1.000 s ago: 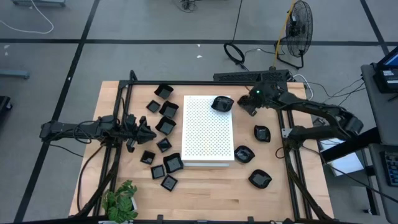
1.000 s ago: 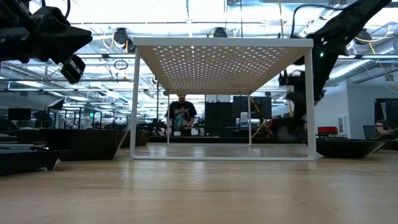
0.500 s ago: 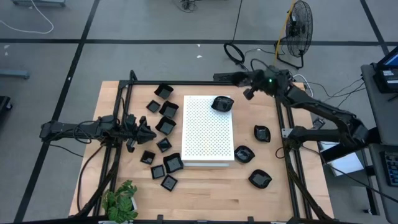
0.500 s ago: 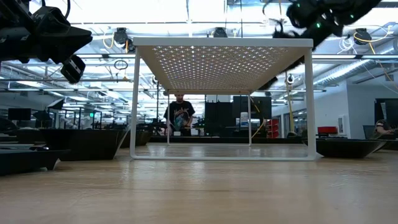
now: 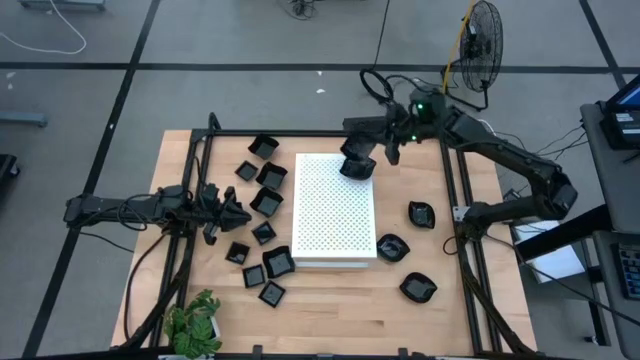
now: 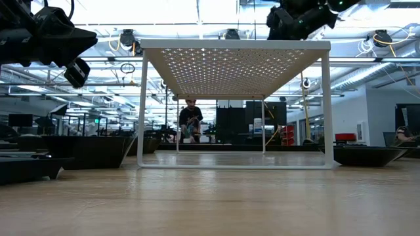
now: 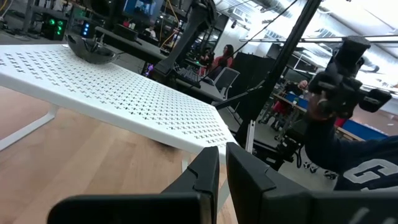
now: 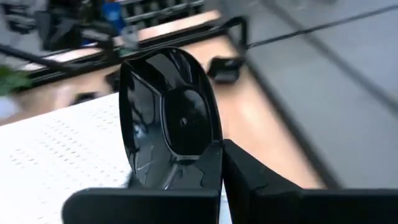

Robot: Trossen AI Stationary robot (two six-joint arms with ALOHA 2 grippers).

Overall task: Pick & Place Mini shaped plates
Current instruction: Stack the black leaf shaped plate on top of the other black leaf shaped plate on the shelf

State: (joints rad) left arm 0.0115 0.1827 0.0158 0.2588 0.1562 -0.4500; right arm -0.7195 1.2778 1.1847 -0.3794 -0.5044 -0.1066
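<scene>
Dark jointed arms — green light.

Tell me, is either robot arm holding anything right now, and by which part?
Yes. The right gripper pinches a small black dish by its rim, tilted on edge above the white board. The left gripper holds nothing.

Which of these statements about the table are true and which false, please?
1. A rounded plate sits on the white board, at a far corner. True.
2. The left tool hovers above the white board. False: it is to the board's left, among the square plates.
3. Three black plates lie on the table to the board's right. True.
4. The right tool is wide open. False: it is shut, by the rounded plate.
5. The potted plant stands at the table's far right corner. False: near left corner.
</scene>
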